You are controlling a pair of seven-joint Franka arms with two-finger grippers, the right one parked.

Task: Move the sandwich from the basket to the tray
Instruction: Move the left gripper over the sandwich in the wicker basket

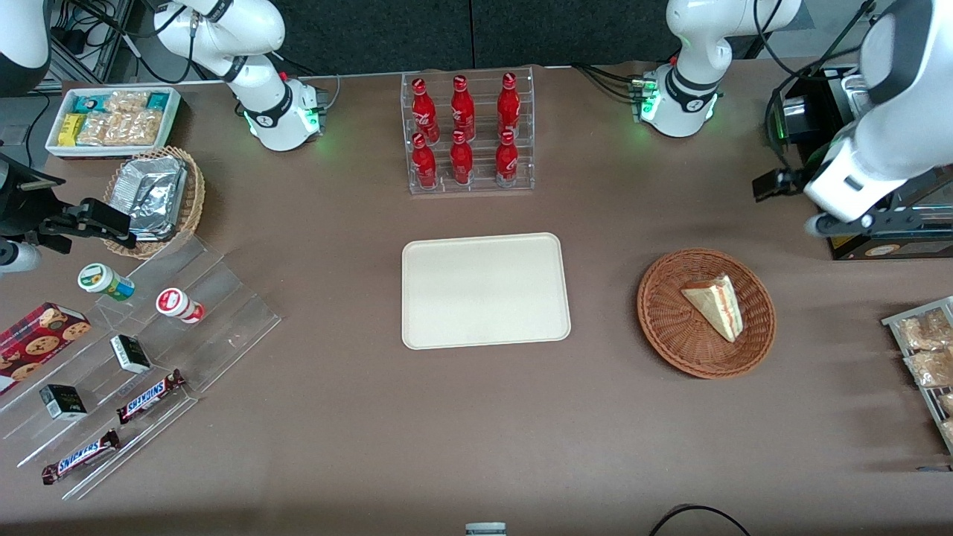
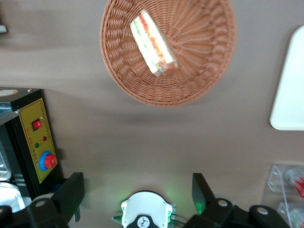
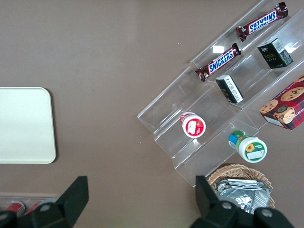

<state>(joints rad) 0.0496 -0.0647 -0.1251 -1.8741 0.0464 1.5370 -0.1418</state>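
The black two-finger gripper (image 2: 137,190) hung open at frame's right edge, w/ nothing held. Next: drop onto the pale triangle sandwich (image 1: 715,304) in the reddish-brown wicker basket (image 1: 670,327), then the cream flat tray (image 1: 485,290).

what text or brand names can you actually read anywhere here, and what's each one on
"SNICKERS": on the two brown candy bars on the clear stepped display.
Red bottles carry white script, too small to read.
The cookie box, small dark boxes, two round cups and yellow control panel have markings too small or blurred to read.
No text on the sandwich, basket or tray.
The open gripper is poised above the table, apart from the basket.
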